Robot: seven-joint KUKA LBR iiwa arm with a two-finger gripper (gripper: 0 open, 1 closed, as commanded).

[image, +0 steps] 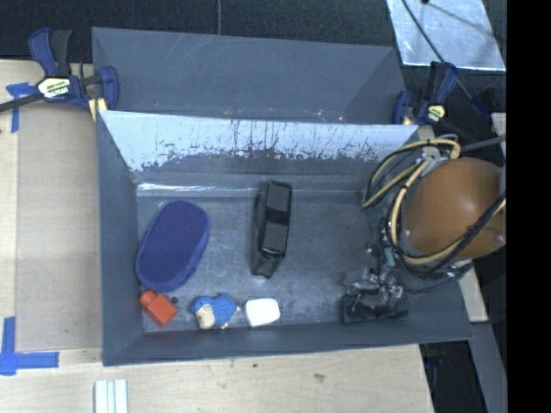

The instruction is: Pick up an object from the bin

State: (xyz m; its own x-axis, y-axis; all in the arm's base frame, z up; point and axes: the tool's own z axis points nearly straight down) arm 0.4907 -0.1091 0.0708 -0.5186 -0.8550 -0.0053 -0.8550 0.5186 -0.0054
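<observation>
Camera view: looks down into the grey metal bin; five loose things lie spread over its floor and the arm reaches in from the right.
Left side of the floor: a blue oval pad lies flat, its long axis tilted so that the upper end leans to the right; it touches none of the other things.
Near-left corner: a small orange block sits just below the pad's lower end, close to the front wall.
Front wall, left of middle: a small blue-and-cream piece lies to the right of the orange block; what kind of thing it is cannot be told.
Front wall, middle: a white rounded block lies just beside the blue-and-cream piece, on its right.
Middle of the floor: a black stapler-like thing lies lengthwise from the back wall toward the front, its near end close above the white block.
Near-right corner: the gripper is low in the bin, close to the front wall, well apart from the black stapler-like thing and from the white block.
Task's thing: a dark shape lies on the floor right under the gripper; whether it is a loose thing or a part of the gripper cannot be told.
Grip: cannot tell whether it is spread or closed.
Right wall: the orange-brown wrist cover hangs over it, with yellow and black cables looped round its left side.
</observation>
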